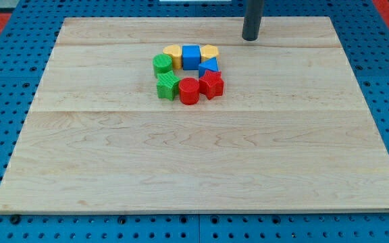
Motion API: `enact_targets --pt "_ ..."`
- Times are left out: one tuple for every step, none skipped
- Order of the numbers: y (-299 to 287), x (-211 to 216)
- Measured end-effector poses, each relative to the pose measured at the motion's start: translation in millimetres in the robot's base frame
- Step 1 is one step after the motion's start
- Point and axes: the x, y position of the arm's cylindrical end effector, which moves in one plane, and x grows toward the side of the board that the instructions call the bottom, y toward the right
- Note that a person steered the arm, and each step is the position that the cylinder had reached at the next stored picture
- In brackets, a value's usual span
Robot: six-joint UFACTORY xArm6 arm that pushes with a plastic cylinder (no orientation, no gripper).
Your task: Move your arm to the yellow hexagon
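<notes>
The yellow hexagon [173,51] is seen at the cluster's top-right corner, beside the blue cube [191,57]. My tip [250,38], holding nothing, is placed well right of the hexagon; the approach remains.

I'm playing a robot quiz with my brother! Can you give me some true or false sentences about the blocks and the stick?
1. My tip touches a block. False: it stands apart, toward the view's top right of the cluster.
2. The blue cube sits between two yellow blocks. True.
3. The red cylinder is at the cluster's top. False: it is at the bottom.
4. Two green blocks are on the cluster's left. True.
5. The blocks lie on a wooden board. True.
</notes>
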Motion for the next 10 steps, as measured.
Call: enact_targets --pt "0 1" --pt "-4 2" --pt "-4 -2" --pt "-3 -5" --pt "-1 -5" --pt "-1 -6" --pt "-1 -20" --pt "4 -28" --pt "6 -28" --pt "6 -26"
